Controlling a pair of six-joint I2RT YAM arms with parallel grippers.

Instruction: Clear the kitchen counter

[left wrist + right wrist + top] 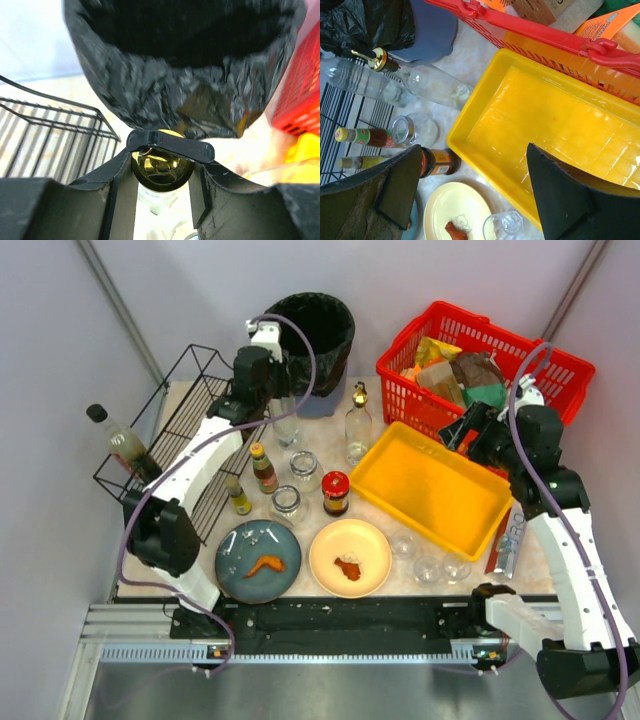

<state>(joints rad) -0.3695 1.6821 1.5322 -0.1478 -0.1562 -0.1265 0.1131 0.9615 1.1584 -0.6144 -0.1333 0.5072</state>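
The beige-pink marbled bench (pixel 328 445) lies before both arms, crowded. The left hand (pixel 162 172), half closed, grips a gold-capped bottle (pixel 286 425). The right hand (pixel 472 150) is wide open above the tray (pixel 545 115), empty.

The yellow tray (pixel 430 485) is plain and glossy. Behind it sits a red lattice basket (pixel 405 375); left of it, a red-lidded jar (pixel 335 492), a gold-capped bottle (pixel 162 170), a cream plate (pixel 328 548), a blue-grey plate (pixel 238 540) and a black wire rack (pixel 190 430). Under it the kitchen counter (pixel 470 52) is beige-pink, faintly marbled
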